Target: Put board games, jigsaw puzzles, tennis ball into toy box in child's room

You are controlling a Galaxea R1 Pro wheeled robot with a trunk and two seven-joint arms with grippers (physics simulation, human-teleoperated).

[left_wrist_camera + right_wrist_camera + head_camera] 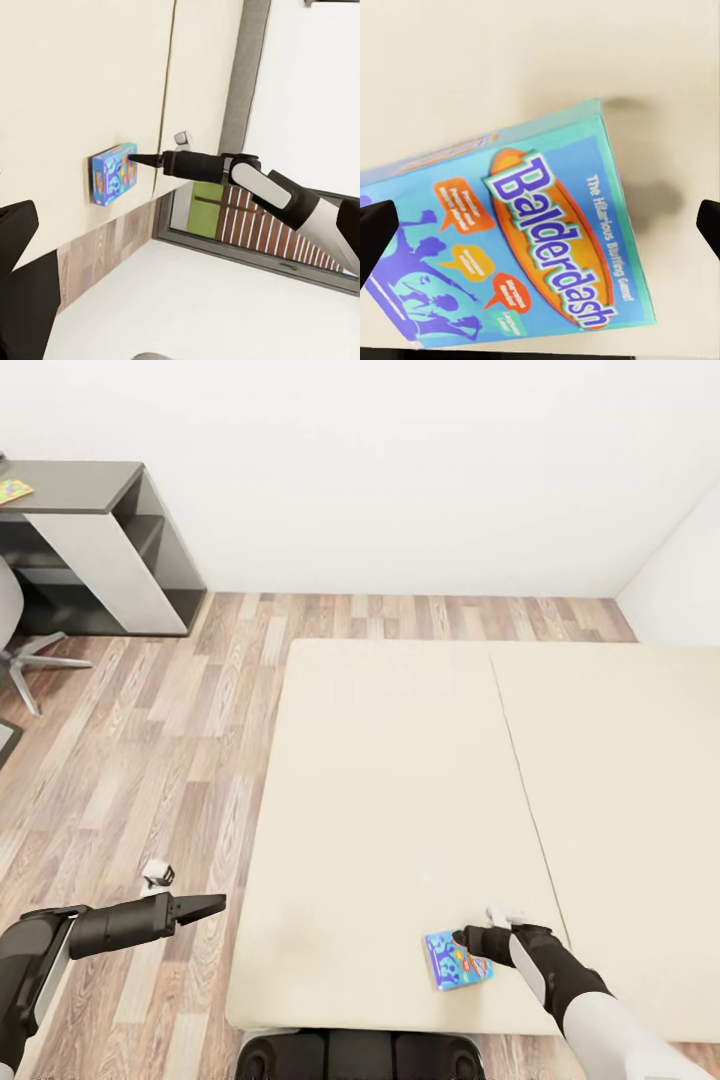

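**Inspector A:** We find the right hand (pixel 466 937) low over the bed (pixel 400 780), at the near edge of its left mattress section. The board game (pixel 456 960), light blue with an orange oval logo, lies flat on the mattress directly beneath that hand. In the right wrist view the two fingertips (pixel 375 232) stand well apart, one over the left end of the box (pixel 525 247) and one off its right side, and neither touches it. We record the hand as spread, holding nothing.

**Inspector B:** Agreed. In the left wrist view we see the right hand's tip (pixel 139 159) at the edge of the box (pixel 114 174). The left hand (pixel 205 906) hangs over the wood floor (pixel 150 740), off the bed's left side and well apart from the box. Its fingers stand wide apart, with nothing between them.

**Inspector A:** Far beyond the left hand we note a grey worktop (pixel 90 485) against the wall, with one jigsaw puzzle (pixel 13 489) flat on it.
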